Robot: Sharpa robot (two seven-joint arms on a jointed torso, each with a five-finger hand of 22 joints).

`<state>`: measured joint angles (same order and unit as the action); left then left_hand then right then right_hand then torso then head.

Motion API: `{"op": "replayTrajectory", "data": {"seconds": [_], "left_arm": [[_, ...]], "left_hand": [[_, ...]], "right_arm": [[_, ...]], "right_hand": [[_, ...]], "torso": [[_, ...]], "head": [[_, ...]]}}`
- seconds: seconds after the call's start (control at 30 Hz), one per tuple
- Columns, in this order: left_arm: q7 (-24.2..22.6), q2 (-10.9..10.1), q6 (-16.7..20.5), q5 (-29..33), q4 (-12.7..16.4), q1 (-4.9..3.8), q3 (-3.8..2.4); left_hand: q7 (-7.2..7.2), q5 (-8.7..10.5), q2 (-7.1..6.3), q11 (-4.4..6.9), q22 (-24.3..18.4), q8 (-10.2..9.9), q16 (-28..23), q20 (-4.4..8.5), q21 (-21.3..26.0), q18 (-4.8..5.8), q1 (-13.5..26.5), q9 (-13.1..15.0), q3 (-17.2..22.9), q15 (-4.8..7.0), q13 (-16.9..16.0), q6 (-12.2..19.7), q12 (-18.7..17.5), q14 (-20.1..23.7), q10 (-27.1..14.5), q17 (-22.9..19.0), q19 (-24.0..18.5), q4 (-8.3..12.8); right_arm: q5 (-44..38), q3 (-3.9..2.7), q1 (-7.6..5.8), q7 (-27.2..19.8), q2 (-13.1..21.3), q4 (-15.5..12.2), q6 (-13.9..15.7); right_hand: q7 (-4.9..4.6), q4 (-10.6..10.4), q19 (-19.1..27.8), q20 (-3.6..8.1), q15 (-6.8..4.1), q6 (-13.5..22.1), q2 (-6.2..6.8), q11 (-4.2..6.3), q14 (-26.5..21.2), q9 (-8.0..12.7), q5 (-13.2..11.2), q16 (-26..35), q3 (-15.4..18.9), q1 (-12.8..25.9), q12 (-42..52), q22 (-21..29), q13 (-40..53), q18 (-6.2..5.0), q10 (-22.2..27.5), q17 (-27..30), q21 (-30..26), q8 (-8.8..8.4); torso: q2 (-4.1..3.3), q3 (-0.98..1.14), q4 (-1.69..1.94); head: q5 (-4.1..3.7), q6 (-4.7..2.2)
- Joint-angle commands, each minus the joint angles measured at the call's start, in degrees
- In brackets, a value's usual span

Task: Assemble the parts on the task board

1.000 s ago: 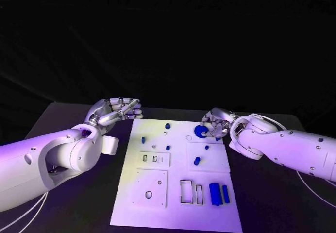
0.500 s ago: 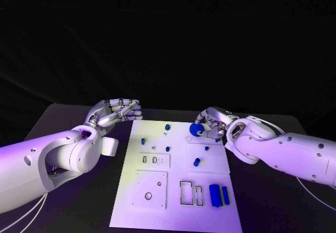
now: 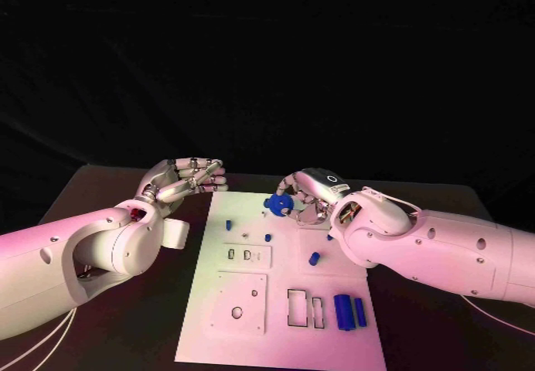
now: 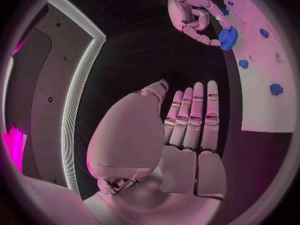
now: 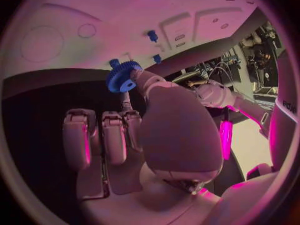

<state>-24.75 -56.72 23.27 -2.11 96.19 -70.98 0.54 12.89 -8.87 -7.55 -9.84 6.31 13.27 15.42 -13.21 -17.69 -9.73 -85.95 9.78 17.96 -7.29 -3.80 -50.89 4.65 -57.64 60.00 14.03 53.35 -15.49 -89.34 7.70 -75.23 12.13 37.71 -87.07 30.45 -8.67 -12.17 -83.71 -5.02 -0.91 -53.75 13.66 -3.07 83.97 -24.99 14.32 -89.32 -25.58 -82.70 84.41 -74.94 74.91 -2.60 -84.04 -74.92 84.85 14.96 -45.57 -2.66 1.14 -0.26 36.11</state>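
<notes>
My right hand [image 3: 308,193] holds a blue toothed gear [image 3: 279,204] over the far end of the white task board [image 3: 251,309]. The right wrist view shows that gear [image 5: 122,77] pinched at the fingertips above the board [image 5: 125,15], with small blue pegs [image 5: 152,35] standing beyond it. My left hand [image 3: 184,179] hovers off the board's far left corner, fingers nearly straight and holding nothing; in the left wrist view that left hand [image 4: 187,130] has its fingers side by side, with the gear [image 4: 227,38] and right hand [image 4: 190,10] beyond. Small blue pegs [image 3: 267,236] stand mid-board, and two blue blocks [image 3: 349,310] lie near the front right.
The board has rectangular slots [image 3: 303,306] near the blue blocks and a raised plate with a hole [image 3: 236,311] at the front left. A blue oblong part [image 3: 315,258] lies right of centre. Black table [image 3: 100,232] surrounds the board.
My right hand has carried the blue gear leftward, from the board's far right side toward its far middle. The left hand has stayed where it was.
</notes>
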Motion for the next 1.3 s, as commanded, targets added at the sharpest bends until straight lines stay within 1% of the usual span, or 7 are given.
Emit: {"op": "replayTrajectory", "data": {"seconds": [0.03, 0.13, 0.23, 0.3, 0.63, 1.03, 1.3], "left_arm": [[-0.25, 0.21, -1.11, 0.02, 0.09, -0.06, -0.04], [-0.23, 0.3, -1.12, 0.02, 0.1, -0.06, -0.04], [-0.16, 0.42, -1.23, 0.02, 0.1, -0.06, -0.04], [-0.13, 0.46, -1.27, 0.02, 0.1, -0.06, -0.04], [-0.08, 0.58, -1.32, 0.02, 0.06, -0.06, -0.05], [-0.01, 0.71, -1.41, 0.02, -0.11, -0.06, -0.05], [0.05, 0.68, -1.48, 0.02, -0.17, -0.06, -0.05]], "left_hand": [[0.44, 0.31, -0.31, -0.3, -0.06, -0.39, -0.37, -0.19, 0.26, -0.74, -0.17, 0.07, 0.19, -0.18, -0.01, 0.4, -0.15, 0.1, -0.01, 0.07, 0.17, -0.01], [0.44, 0.31, -0.31, -0.3, -0.06, -0.39, -0.37, -0.19, 0.26, -0.74, -0.17, 0.07, 0.19, -0.18, -0.01, 0.4, -0.15, 0.1, -0.01, 0.07, 0.17, -0.01], [0.44, 0.31, -0.31, -0.3, -0.06, -0.39, -0.37, -0.19, 0.26, -0.74, -0.17, 0.07, 0.19, -0.18, -0.01, 0.4, -0.15, 0.1, -0.01, 0.07, 0.17, -0.01], [0.43, 0.32, -0.35, -0.3, -0.12, -0.42, -0.48, -0.2, 0.29, -0.74, -0.16, 0.11, 0.36, -0.19, -0.02, 0.4, -0.31, 0.13, 0.07, 0.21, 0.17, 0.04], [0.43, 0.32, -0.35, -0.3, -0.12, -0.42, -0.48, -0.2, 0.29, -0.74, -0.16, 0.11, 0.36, -0.19, -0.02, 0.4, -0.31, 0.13, 0.07, 0.21, 0.17, 0.04], [0.43, 0.32, -0.35, -0.3, -0.12, -0.42, -0.48, -0.2, 0.29, -0.74, -0.16, 0.11, 0.36, -0.19, -0.02, 0.4, -0.31, 0.13, 0.07, 0.21, 0.17, 0.04], [0.43, 0.32, -0.35, -0.3, -0.12, -0.42, -0.48, -0.2, 0.29, -0.74, -0.16, 0.11, 0.36, -0.19, -0.02, 0.4, -0.31, 0.13, 0.07, 0.21, 0.17, 0.04]], "right_arm": [[-3.97, 0.06, 0.27, 1.8, -1.5, 1.18, 1.12], [-4.11, 0.17, 0.57, 2.2, -3.14, 2.51, 0.93], [-4.01, 0.29, 1.29, 2.15, -5.03, 4.06, 0.89], [-3.96, 0.32, 1.76, 2.08, -5.88, 4.71, 0.89], [-3.75, 0.38, 3.29, 2.2, -8.35, 6.99, -0.1], [-4.0, 0.39, 3.63, 3.16, -9.01, 8.36, -0.39], [-4.89, 0.38, 3.65, 3.92, -8.88, 8.54, 0.77]], "right_hand": [[1.26, 0.01, -2.08, 0.0, -0.31, -1.39, -0.14, 0.44, 5.69, -0.94, 0.28, -0.24, -0.53, 0.53, 0.27, -9.26, 9.59, 0.9, -2.23, -13.55, 0.24, -0.03], [1.26, 0.01, -2.08, 0.0, -0.31, -1.39, -0.14, 0.44, 5.69, -0.94, 0.28, -0.24, -0.53, 0.53, 0.27, -9.26, 9.59, 0.9, -2.23, -13.55, 0.24, -0.03], [1.26, 0.1, -2.13, 0.01, -0.31, -1.37, -0.11, 0.44, 5.69, -0.95, 0.32, -0.24, -0.68, 0.61, 0.26, -9.34, 9.58, 0.92, -2.23, -13.55, 0.3, -0.09], [1.25, 0.16, -2.04, 0.01, -0.31, -1.37, -0.09, 0.44, 5.67, -0.97, 0.35, -0.21, -0.78, 0.66, 0.24, -9.22, 9.57, 0.88, -2.22, -13.44, 0.19, -0.12], [1.21, 0.32, -2.05, 0.02, -0.3, -1.32, 0.05, 0.41, 5.66, -1.01, 0.34, -0.2, -1.05, 0.93, 0.2, -9.23, 9.55, 0.88, -2.2, -13.41, 0.19, -0.27], [1.12, 0.6, -2.0, -0.01, -0.24, -1.17, 0.32, 0.33, 5.63, -1.08, 0.11, -0.16, -1.47, 1.54, 0.13, -9.18, 9.51, 0.86, -2.16, -13.28, 0.12, -0.59], [1.11, 0.72, -2.04, -0.01, -0.23, -1.15, 0.39, 0.32, 5.62, -1.1, 0.09, -0.15, -1.59, 1.61, 0.09, -9.24, 9.48, 0.88, -2.14, -13.25, 0.17, -0.66]], "torso": [[-0.08, -0.06, 0.03], [-0.04, -0.09, 0.04], [-0.07, -0.09, 0.09], [-0.09, 0.0, 0.08], [-0.05, -0.03, 0.03], [-0.08, 0.05, -0.04], [-0.06, 0.08, -0.12]], "head": [[-0.19, -0.31], [0.08, -0.23], [-0.02, -0.29], [0.07, -0.13], [0.26, 0.36], [0.38, 0.47], [0.52, 0.59]]}}
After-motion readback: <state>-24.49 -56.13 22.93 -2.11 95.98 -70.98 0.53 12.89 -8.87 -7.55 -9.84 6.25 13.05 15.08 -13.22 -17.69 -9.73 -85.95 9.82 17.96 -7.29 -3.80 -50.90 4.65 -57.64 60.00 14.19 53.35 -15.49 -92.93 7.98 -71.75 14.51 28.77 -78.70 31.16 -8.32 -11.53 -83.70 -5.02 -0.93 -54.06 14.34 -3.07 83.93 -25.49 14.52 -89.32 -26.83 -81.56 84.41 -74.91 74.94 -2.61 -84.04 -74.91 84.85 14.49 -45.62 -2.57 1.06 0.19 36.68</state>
